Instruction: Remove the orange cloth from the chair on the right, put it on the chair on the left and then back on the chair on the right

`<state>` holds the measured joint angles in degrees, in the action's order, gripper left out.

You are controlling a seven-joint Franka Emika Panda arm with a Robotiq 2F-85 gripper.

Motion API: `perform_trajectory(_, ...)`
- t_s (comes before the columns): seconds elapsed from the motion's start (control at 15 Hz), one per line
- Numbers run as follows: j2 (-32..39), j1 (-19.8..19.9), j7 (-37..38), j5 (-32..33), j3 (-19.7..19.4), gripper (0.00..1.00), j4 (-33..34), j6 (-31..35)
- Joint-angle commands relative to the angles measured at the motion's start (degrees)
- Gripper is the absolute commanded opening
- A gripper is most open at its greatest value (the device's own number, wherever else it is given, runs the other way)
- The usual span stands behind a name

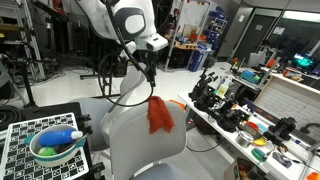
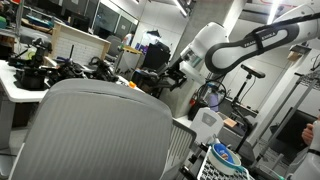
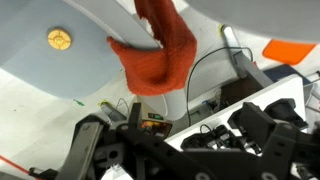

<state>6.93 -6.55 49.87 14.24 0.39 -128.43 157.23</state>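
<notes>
**Inspector:** Step in hand?

**Arm:** By my judgement, a pick-up. The orange cloth [image 1: 160, 115] hangs over the back of the grey chair [image 1: 130, 140], clear of my claw [image 1: 150, 71]. Next I must descend onto its top fold and pinch.

**Inspector:** Pose?

**Arm:** Arm reaches over the chair, wrist pointing down. My claw is spread wide.
</notes>
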Motion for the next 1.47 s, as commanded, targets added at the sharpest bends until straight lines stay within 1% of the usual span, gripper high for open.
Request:
perform_trajectory(0.0,-3.33,1.68,-15.40,-15.63,3.92,1.00,-3.17,-2.21)
perform_trajectory(0.13,-4.49,1.76,-20.48,-20.45,3.89,1.00,-3.68,-4.49)
perform_trajectory(0.2,-5.26,1.72,-21.81,-21.18,3.35,1.00,-4.03,-5.57)
perform_trajectory(0.27,-2.24,0.63,-17.98,-18.33,2.92,1.00,-2.63,-3.00)
perform_trajectory(1.4,-2.00,0.62,-18.60,-18.64,2.83,1.00,-2.67,-3.27)
